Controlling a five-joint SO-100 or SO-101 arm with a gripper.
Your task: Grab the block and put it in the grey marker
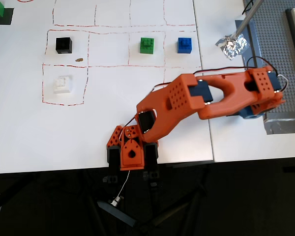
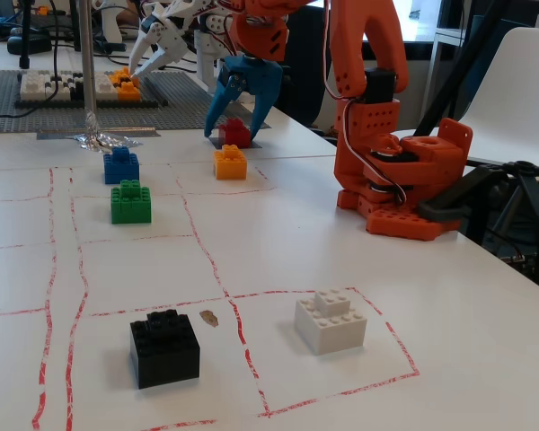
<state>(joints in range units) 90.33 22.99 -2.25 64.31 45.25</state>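
In the fixed view, the gripper (image 2: 237, 124) is hanging in the upper middle of the frame with its two blue fingers (image 2: 217, 108) spreading wide apart, straddling the block (image 2: 235, 132) without visibly pinching it. The red block is sitting on the grey marker (image 2: 223, 143), just behind the orange-yellow block (image 2: 230, 162). To the left, the blue block (image 2: 121, 165) and the green block (image 2: 130, 202) are standing inside the red grid lines.

In the overhead view, the orange arm (image 1: 187, 101) is stretching toward the right edge, hiding both block and marker; the claw's opening cannot be judged there. The crumpled foil (image 1: 231, 44) is lying above the wrist.
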